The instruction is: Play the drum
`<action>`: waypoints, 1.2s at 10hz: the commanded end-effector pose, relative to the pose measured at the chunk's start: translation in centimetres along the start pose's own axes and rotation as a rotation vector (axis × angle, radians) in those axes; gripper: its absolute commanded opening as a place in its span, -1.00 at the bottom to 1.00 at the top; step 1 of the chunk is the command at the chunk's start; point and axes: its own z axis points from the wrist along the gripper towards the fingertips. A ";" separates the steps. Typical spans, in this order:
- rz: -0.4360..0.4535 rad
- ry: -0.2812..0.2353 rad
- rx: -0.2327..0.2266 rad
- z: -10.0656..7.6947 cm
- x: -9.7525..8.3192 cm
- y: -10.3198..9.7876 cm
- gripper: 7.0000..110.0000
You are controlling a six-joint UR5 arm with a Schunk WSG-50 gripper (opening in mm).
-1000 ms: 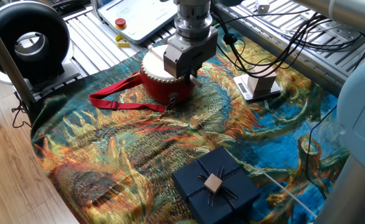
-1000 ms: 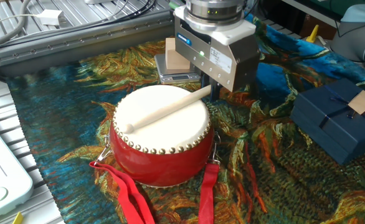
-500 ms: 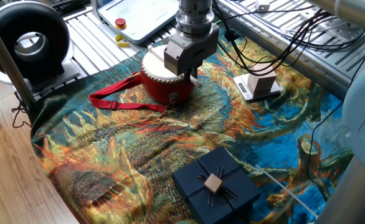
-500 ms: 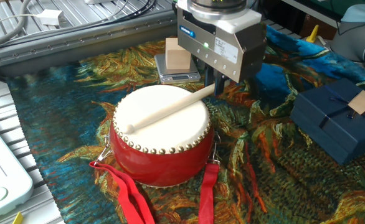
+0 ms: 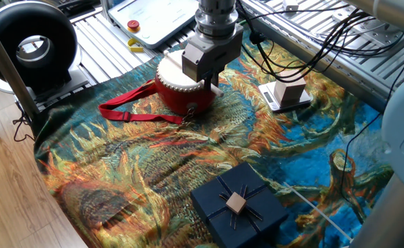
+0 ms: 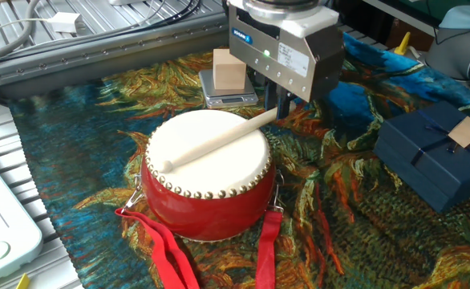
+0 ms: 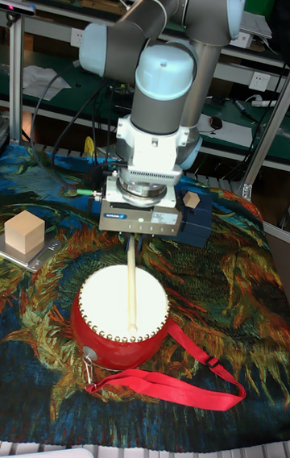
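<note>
The arm reaches down vertically, its tool (image 6: 284, 103) clamped on one end of a wooden drumstick (image 6: 215, 140). The drum (image 6: 207, 181) sits upright (skin facing up) on the cloth-covered counter (image 6: 83, 152). The stick lies across the skin. The tool has risen slightly since earlier.
</note>
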 end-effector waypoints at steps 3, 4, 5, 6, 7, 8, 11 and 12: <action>0.068 0.026 0.032 -2.8 1.3 -0.7 -0.71; 0.098 0.036 0.039 -3.1 1.8 -0.7 -1.00; 0.119 0.032 0.041 -3.5 2.0 -0.6 -1.00; 0.152 0.028 0.032 -3.9 2.4 -0.4 -1.00; 0.199 0.023 0.051 -4.3 2.7 -0.8 -1.00; 0.231 0.022 0.079 -4.7 3.1 -1.6 -1.00; 0.253 -0.006 0.080 -5.2 3.0 -1.7 -1.00; 0.250 -0.015 0.078 -5.3 2.9 -1.7 -1.00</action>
